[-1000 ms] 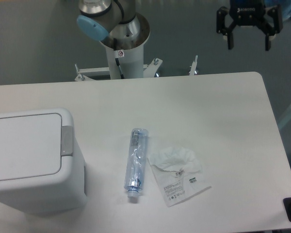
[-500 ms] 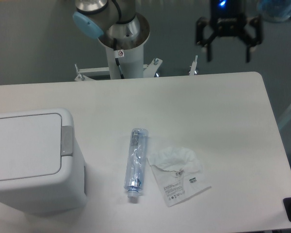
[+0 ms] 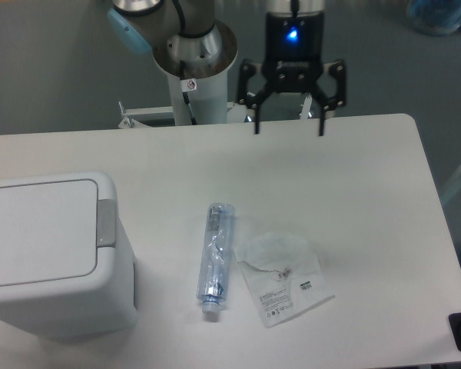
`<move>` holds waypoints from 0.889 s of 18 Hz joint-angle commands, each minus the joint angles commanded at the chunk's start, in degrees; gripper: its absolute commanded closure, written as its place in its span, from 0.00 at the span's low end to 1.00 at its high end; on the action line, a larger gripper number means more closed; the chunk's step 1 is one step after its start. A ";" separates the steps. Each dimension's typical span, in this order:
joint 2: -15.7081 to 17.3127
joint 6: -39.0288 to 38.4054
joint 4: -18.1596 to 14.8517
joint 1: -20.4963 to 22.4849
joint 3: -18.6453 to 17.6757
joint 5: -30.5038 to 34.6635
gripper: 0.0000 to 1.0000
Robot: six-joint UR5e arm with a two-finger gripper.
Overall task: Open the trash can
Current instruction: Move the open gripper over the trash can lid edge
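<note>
Fixed camera, gripper spread wide, empty, trash can closed, bottle, wrapper between.

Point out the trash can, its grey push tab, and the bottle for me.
Trash can (image 3: 38,242): fixed camera view, middle of its flat white lid.
Push tab (image 3: 105,223): fixed camera view, centre of the grey strip at the lid's right edge.
Bottle (image 3: 216,257): fixed camera view, middle of its clear body.

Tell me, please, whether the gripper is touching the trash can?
Apart. The camera view shows the gripper open over the table's far edge, well clear of the trash can.
</note>
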 joint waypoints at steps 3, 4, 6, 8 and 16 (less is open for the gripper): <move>-2.89 -6.86 2.64 -4.04 1.84 0.09 0.00; -4.04 -8.97 2.82 -5.71 2.89 0.17 0.00; -5.80 -12.23 3.00 -8.17 4.13 0.17 0.00; -7.20 -12.51 3.43 -9.93 5.01 0.17 0.00; -9.85 -12.77 3.79 -13.89 5.63 0.70 0.00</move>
